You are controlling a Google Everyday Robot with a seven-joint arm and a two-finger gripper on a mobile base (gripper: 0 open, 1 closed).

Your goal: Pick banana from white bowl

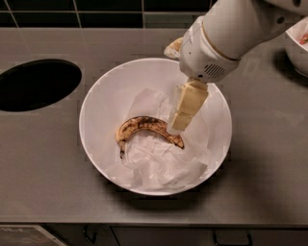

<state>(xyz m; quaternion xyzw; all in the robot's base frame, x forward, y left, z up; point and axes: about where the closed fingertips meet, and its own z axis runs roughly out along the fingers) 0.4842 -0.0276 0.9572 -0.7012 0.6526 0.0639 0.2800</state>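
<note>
Grey counter [48, 168] fills the view; its front edge runs along the bottom and a dark tiled wall [96, 12] along the top. White bowl [91, 96] sits mid-counter, wide and shallow, glossy, with bare counter open on its left, front and right. The arm comes in from the upper right, over the bowl's far right rim. Gripper [182, 117] hangs inside the bowl with a cream-yellow pad pointing down-left, its tip just beside the right part of the banana; contact not clear, and spread or closed cannot be told. Dark oval hole [38, 84] in the counter, left of the bowl, apart from it. Second white bowl [296, 48] cut by the right edge, something reddish inside. Crumpled white paper [159, 163] lines the bowl floor. Banana [144, 126] lies on the paper near the bowl's middle: small, arched upward, yellow skin heavily blotched brown-black, thin dark stem [121, 150] at lower left.
</note>
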